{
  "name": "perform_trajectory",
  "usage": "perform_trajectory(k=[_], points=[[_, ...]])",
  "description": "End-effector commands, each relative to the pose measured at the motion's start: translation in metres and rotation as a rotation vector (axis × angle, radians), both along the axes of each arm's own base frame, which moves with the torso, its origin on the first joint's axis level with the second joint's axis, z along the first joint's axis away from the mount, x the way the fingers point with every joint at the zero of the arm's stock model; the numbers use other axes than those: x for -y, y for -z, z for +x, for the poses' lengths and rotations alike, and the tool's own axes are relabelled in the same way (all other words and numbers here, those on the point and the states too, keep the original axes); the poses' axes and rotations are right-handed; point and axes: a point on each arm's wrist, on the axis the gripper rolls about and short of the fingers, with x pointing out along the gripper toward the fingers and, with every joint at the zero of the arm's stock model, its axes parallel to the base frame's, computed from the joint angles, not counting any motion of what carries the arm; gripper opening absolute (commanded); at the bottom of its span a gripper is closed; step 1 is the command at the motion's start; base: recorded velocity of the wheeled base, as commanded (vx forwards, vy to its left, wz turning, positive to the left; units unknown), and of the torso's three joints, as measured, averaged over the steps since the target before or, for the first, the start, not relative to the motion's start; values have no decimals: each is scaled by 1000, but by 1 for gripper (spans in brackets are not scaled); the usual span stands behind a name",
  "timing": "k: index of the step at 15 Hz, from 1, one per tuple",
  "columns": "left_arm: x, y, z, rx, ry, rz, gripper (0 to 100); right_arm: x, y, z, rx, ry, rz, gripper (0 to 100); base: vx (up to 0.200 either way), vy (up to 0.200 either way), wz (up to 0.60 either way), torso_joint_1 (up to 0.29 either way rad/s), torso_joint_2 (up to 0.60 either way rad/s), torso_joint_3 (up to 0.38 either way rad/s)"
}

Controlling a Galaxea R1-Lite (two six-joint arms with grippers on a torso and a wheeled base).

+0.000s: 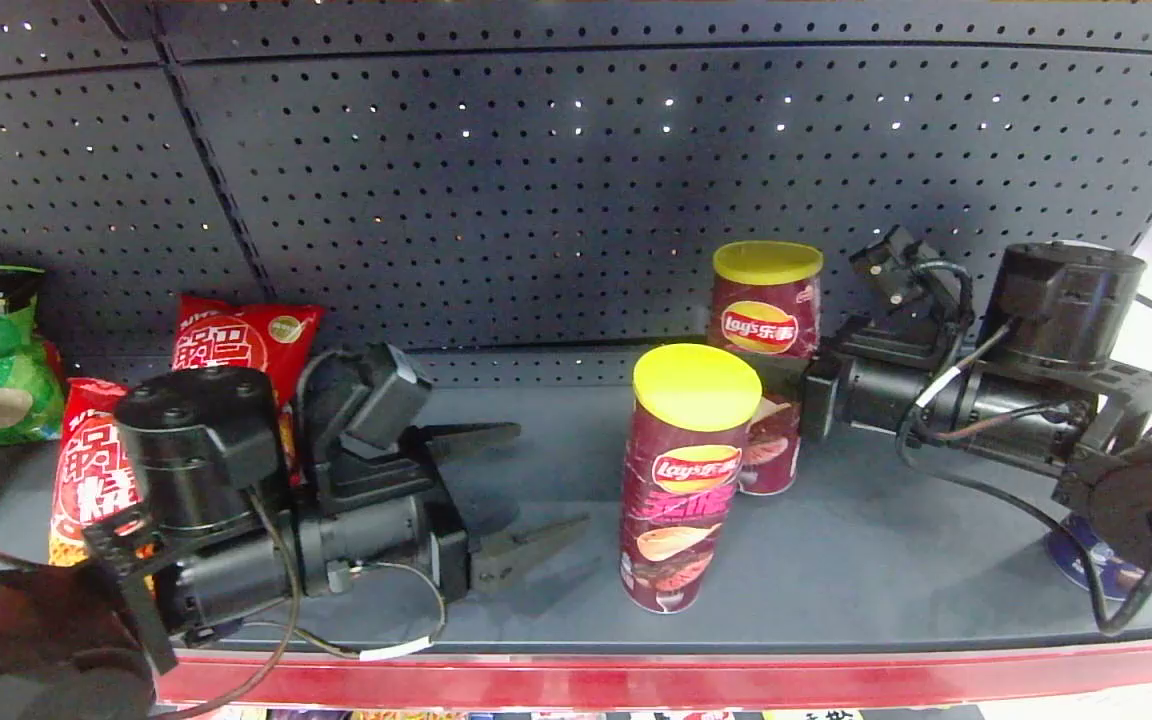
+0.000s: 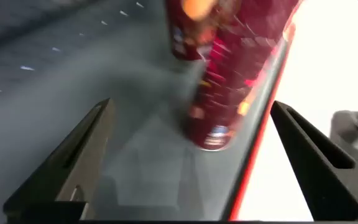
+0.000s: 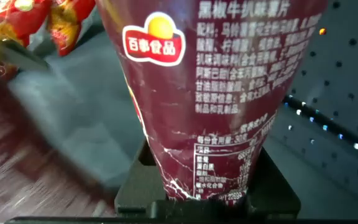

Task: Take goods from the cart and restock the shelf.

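Two cans on shelf (image 1: 886,560): rear can (image 1: 766,310) clamped in right gripper (image 1: 786,395), front can (image 1: 681,490) just ahead of wide-open, empty left gripper (image 1: 536,480).

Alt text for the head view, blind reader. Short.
Two maroon, yellow-lidded chip cans stand on a grey shelf, the rear can with the right gripper against it. The left gripper is open and empty beside the front can; red snack bags stand farther left.
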Motion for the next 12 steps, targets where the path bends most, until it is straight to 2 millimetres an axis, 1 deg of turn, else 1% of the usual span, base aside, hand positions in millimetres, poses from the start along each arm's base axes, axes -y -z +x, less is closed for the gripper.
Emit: perform_trajectory(k=[1, 2, 3, 5, 6, 7, 8, 10, 12], points=[[-53, -35, -28, 132, -195, -61, 100, -7, 7, 19, -8, 2, -4, 0, 0, 0, 0, 0, 0, 0], [-67, -40, -39, 158, -239, -67, 100, -8, 4, 21, 2, 2, 0, 0, 0, 0, 0, 0, 0, 0], [-82, -40, -60, 189, -277, -64, 100, -9, 3, 24, 8, 4, 4, 0, 0, 0, 0, 0, 0, 0], [-110, -25, -112, 233, -373, -47, 100, -9, 1, 25, 11, 5, 10, 0, 0, 0, 0, 0, 0, 0], [-122, -14, -138, 253, -440, -36, 100, -9, 1, 25, 13, 3, 11, 0, 0, 0, 0, 0, 0, 0], [-129, -5, -157, 288, -499, -9, 100, -9, 1, 24, 10, 3, 10, 0, 0, 0, 0, 0, 0, 0], [-132, 0, -172, 330, -549, 18, 100, -9, 1, 25, 11, 1, 11, 0, 0, 0, 0, 0, 0, 0], [-136, 15, -199, 319, -643, 50, 100, -9, 0, 25, 15, -3, 13, 0, 0, 0, 0, 0, 0, 0], [-134, 32, -221, 313, -729, 64, 100, -9, 0, 24, 15, -5, 13, 0, 0, 0, 0, 0, 0, 0]])
